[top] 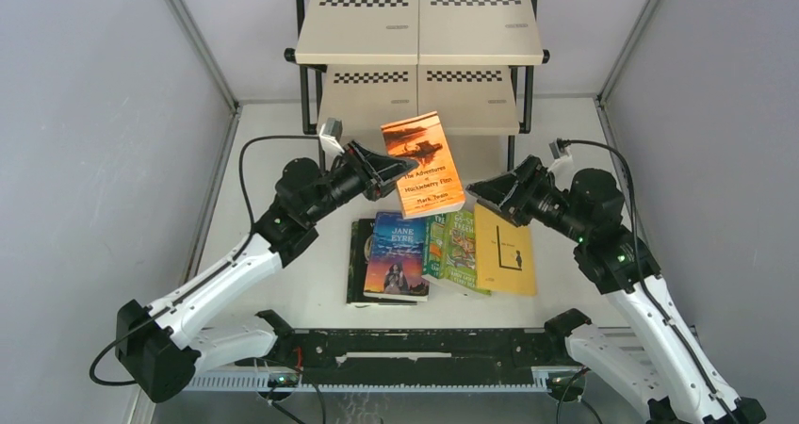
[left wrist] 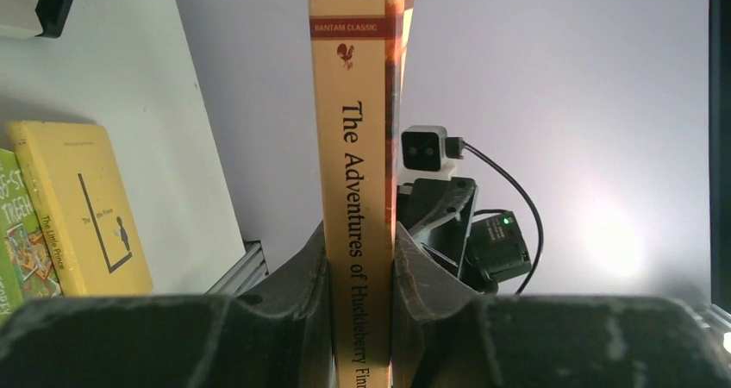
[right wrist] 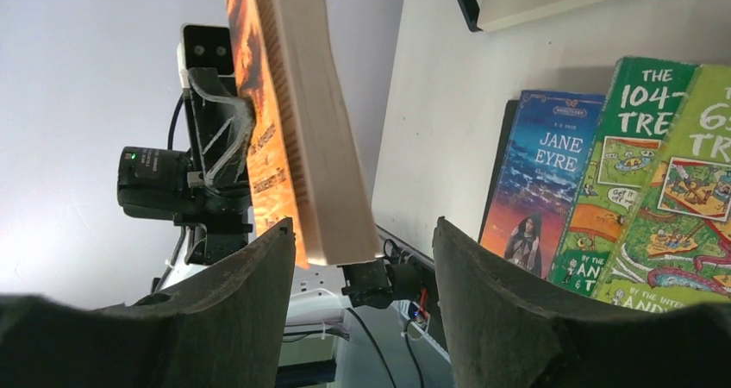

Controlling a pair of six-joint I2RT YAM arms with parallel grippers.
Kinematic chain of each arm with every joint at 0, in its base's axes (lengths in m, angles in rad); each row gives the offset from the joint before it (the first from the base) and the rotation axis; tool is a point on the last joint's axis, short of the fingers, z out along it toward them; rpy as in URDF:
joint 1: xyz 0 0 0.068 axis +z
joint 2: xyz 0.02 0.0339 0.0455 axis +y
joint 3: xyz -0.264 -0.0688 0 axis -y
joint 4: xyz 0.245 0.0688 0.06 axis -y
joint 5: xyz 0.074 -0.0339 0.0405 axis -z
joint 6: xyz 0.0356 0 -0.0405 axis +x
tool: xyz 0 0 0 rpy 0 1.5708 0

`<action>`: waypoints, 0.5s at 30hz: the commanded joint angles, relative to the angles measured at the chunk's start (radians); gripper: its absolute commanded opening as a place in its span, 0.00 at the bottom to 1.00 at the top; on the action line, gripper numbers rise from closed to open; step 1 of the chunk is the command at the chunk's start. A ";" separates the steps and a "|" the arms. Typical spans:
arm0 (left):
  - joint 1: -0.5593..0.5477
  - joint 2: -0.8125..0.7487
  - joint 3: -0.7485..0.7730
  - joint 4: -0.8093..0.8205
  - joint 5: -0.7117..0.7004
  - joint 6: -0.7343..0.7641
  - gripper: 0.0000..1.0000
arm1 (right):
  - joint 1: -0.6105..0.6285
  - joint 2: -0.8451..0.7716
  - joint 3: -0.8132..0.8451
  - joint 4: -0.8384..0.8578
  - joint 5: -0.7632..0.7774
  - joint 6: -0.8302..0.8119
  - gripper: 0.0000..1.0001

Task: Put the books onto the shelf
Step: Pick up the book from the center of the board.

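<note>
Your left hand (top: 397, 171) pinches the orange book (top: 423, 163) by its spine, upright for shelving, aloft at 6 o'clock of the shelf (top: 419, 28); your right hand (top: 478, 191) spread, probably clear of it

An orange "Huckleberry Finn" paperback (top: 422, 163) hangs tilted above the table, before the cream-boarded, black-framed shelf (top: 419, 28) at the far edge. Flat in a row toward the near edge: black paperback (top: 357, 259), blue "Jane Eyre" (top: 398, 254), two green cartoon-covered books (top: 450, 247), yellow book (top: 504, 252).
</note>
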State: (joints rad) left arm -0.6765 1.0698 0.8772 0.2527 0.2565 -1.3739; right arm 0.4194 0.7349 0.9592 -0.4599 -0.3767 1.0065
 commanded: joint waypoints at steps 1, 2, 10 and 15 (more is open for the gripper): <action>-0.020 -0.019 0.122 0.090 0.016 -0.018 0.00 | 0.007 -0.015 -0.021 0.078 -0.025 0.042 0.67; -0.023 -0.014 0.127 0.087 0.019 -0.016 0.00 | 0.008 -0.015 -0.026 0.090 -0.031 0.051 0.67; -0.032 0.007 0.141 0.074 0.017 -0.005 0.00 | 0.016 -0.036 -0.028 0.105 -0.050 0.071 0.67; -0.031 0.010 0.135 0.070 0.011 -0.001 0.00 | 0.006 -0.064 -0.029 0.074 -0.039 0.068 0.67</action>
State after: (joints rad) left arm -0.7048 1.0885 0.9409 0.2508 0.2649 -1.3720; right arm 0.4271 0.7002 0.9276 -0.4004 -0.4133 1.0649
